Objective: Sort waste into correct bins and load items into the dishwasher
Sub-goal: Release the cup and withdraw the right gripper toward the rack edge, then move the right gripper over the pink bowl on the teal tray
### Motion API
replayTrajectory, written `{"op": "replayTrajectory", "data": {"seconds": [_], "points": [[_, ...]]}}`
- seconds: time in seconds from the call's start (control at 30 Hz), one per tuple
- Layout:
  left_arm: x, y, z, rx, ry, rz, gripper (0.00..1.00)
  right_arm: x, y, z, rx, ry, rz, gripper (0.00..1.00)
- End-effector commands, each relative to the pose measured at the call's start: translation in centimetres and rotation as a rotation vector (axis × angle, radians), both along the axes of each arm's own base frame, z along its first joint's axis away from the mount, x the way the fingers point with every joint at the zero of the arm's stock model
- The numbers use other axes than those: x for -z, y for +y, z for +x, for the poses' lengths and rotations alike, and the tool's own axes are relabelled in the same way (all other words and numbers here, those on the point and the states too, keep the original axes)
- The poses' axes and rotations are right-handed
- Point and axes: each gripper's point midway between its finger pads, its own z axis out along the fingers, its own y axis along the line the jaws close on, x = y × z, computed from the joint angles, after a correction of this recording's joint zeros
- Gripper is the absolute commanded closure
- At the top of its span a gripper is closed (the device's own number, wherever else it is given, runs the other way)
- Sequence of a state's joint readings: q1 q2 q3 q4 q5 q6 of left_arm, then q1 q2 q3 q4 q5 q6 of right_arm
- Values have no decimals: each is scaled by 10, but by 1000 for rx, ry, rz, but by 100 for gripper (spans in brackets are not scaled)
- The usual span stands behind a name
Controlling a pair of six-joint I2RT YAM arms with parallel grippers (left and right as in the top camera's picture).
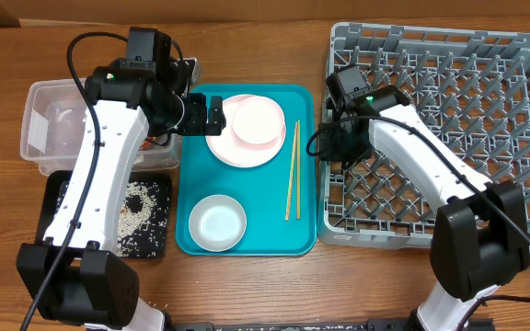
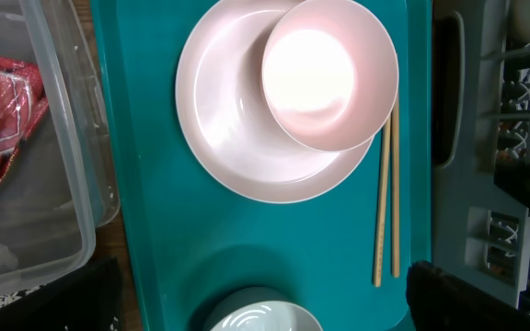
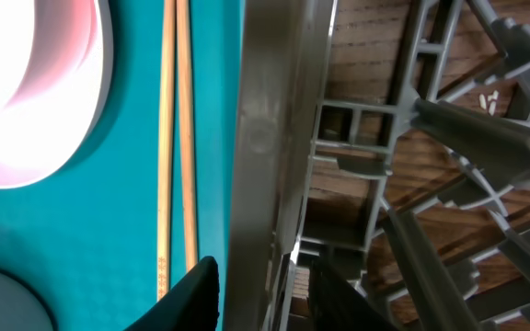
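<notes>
Pickup is seemingly coming: left claw [image 1: 217,114] is hanging wide near the pink bowl [image 1: 257,120], while right claw [image 3: 263,280] is straddling the wall of the dish rack [image 3: 265,138], grip impossible to tell.

Glossy pink plate [image 2: 228,129], wooden chopsticks [image 2: 386,202], grey plastic rack [image 3: 265,138].

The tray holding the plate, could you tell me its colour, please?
The tray is teal, best seen overhead.
</notes>
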State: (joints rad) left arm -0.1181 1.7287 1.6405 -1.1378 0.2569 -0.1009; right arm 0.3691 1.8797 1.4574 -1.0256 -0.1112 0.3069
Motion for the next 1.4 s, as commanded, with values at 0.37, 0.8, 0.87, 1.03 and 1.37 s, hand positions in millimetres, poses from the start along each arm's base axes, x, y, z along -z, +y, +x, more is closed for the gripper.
{"op": "replayTrajectory", "data": {"seconds": [0.37,0.8,0.87,1.03,1.37], "points": [[-8,-3,-1,14,-23,2,0,-8,-11,-9,-60,0,-46,69],[-8,-2,-1,13,-23,2,0,-8,-14,-16,-69,26,-57,70],[-8,-2,-1,13,-23,2,0,-8,-14,-17,-84,27,-59,70],[-8,-2,-1,13,-23,2,0,-7,-15,-19,-92,33,-63,69],[-8,-2,-1,13,-22,3,0,-9,-15,-19,-95,35,-65,69]]}}
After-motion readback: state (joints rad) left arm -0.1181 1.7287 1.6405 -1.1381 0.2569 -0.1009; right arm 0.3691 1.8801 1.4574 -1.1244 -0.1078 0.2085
